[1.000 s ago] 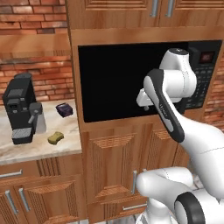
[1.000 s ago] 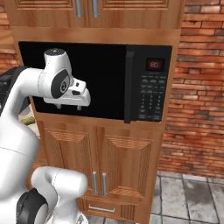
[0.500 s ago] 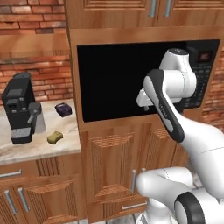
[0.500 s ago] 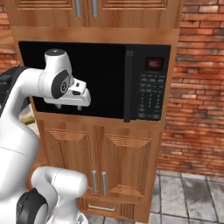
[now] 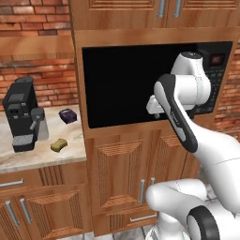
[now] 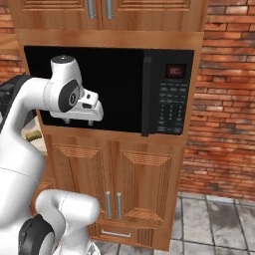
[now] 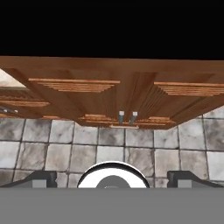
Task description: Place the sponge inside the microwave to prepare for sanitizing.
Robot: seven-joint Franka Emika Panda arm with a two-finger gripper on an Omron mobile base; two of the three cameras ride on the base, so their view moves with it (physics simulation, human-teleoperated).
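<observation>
Left base view, L to R: black coffee machine [image 5: 22, 114], mustard sponge [image 5: 58, 144] on the counter [image 5: 42, 159] just R of it, dark purple box [image 5: 68, 115] behind; all well L of and below the jaws. Microwave [image 5: 122, 84], door shut, directly behind the gripper [image 5: 157, 107]; keypad panel w/ red display to the jaws' R, digits and key labels too small to read. Jaws fully apart, holding nothing; fingertips [image 7: 43, 178] point down at cabinet doors [image 7: 122, 98] and tiled floor [image 7: 109, 144].
</observation>
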